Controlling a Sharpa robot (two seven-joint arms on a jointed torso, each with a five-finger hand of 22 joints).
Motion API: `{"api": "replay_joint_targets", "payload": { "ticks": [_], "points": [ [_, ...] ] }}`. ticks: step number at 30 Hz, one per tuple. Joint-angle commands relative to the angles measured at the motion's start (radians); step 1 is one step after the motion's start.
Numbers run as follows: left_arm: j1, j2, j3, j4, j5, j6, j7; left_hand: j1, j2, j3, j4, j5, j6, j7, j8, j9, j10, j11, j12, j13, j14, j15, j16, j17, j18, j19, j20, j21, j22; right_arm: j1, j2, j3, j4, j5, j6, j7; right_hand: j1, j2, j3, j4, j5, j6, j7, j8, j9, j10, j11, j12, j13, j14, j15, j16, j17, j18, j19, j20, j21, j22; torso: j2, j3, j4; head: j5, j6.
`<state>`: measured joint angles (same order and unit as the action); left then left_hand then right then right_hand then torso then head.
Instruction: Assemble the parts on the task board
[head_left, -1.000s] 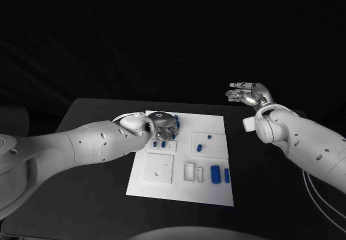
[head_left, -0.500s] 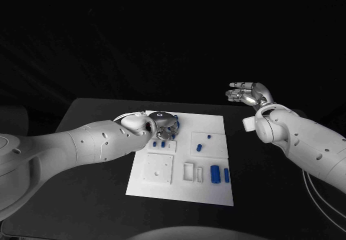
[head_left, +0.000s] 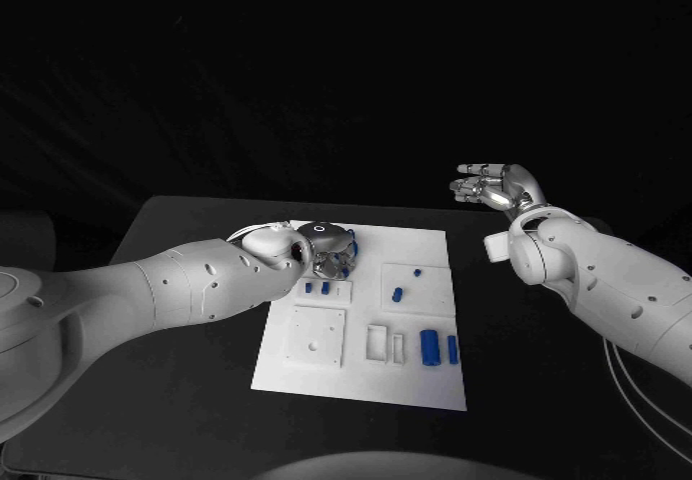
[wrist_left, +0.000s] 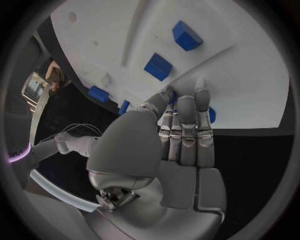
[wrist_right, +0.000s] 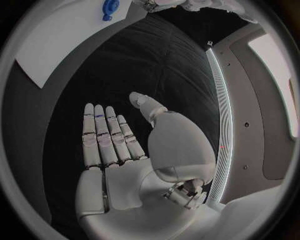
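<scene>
Parts mostly lie loose on the task board, so we judge much is left. Our left hand reaches down; grip unclear. Our right hand waits, fingers spread.

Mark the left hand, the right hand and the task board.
left hand (head_left: 326, 250), head view, on its silver back.
right hand (wrist_right: 119, 145), right wrist view, on the palm.
task board (head_left: 368, 385), head view, on bare near edge.
</scene>
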<state>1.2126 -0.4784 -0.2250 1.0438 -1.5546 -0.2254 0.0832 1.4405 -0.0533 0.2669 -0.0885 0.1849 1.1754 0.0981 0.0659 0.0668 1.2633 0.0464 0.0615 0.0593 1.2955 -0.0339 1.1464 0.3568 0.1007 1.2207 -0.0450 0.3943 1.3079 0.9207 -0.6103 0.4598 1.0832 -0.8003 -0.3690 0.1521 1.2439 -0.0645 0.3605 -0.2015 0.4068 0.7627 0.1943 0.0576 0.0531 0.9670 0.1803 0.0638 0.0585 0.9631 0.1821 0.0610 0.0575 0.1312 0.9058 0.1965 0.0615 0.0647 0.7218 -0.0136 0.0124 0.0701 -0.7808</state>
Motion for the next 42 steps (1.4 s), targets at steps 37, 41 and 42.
{"api": "replay_joint_targets", "payload": {
  "ticks": [37,41,42],
  "points": [
    [-0.003,-0.131,0.081,0.147,0.120,0.028,-0.056,-0.014,0.010,0.002,0.011,-0.003,-0.006,0.001,-0.003,-0.001,-0.015,0.009,-0.004,0.000,0.030,0.003,-0.007,0.002,0.006,0.011,-0.004,0.004,0.018,0.000,-0.004,0.000,-0.005,0.000,0.016,0.016,-0.003,0.003,0.009,-0.001,0.002,0.015,-0.002,-0.005,-0.001,0.013,0.000,-0.005,-0.001,0.004,-0.007,-0.003,0.000,0.005,0.005,-0.006,0.003,-0.001,-0.002,-0.0007,0.0021,0.007,0.021],
    [-0.001,-0.149,0.083,0.150,0.114,0.049,-0.064,-0.012,0.010,0.003,0.012,-0.003,-0.006,0.001,-0.003,-0.001,-0.015,0.009,-0.004,0.000,0.030,0.003,-0.008,0.002,0.006,0.011,-0.004,0.003,0.018,0.000,-0.006,0.000,-0.006,0.000,0.016,0.017,-0.002,0.003,0.010,-0.001,0.002,0.015,-0.002,-0.005,-0.001,0.013,0.000,-0.005,-0.001,0.003,-0.008,-0.003,0.000,0.005,0.005,-0.006,0.003,-0.001,-0.001,-0.0003,0.0014,0.008,0.022],
    [-0.001,-0.153,0.083,0.150,0.113,0.052,-0.066,-0.012,0.010,0.003,0.012,-0.003,-0.006,0.001,-0.003,-0.001,-0.015,0.009,-0.004,0.000,0.030,0.003,-0.008,0.002,0.006,0.011,-0.004,0.003,0.018,0.000,-0.007,0.000,-0.006,0.000,0.016,0.017,-0.002,0.002,0.010,-0.001,0.003,0.015,-0.002,-0.005,-0.001,0.013,0.000,-0.005,-0.001,0.003,-0.008,-0.003,0.000,0.005,0.005,-0.006,0.003,-0.001,-0.001,0.0002,0.0011,0.010,0.021]
  ]
}}
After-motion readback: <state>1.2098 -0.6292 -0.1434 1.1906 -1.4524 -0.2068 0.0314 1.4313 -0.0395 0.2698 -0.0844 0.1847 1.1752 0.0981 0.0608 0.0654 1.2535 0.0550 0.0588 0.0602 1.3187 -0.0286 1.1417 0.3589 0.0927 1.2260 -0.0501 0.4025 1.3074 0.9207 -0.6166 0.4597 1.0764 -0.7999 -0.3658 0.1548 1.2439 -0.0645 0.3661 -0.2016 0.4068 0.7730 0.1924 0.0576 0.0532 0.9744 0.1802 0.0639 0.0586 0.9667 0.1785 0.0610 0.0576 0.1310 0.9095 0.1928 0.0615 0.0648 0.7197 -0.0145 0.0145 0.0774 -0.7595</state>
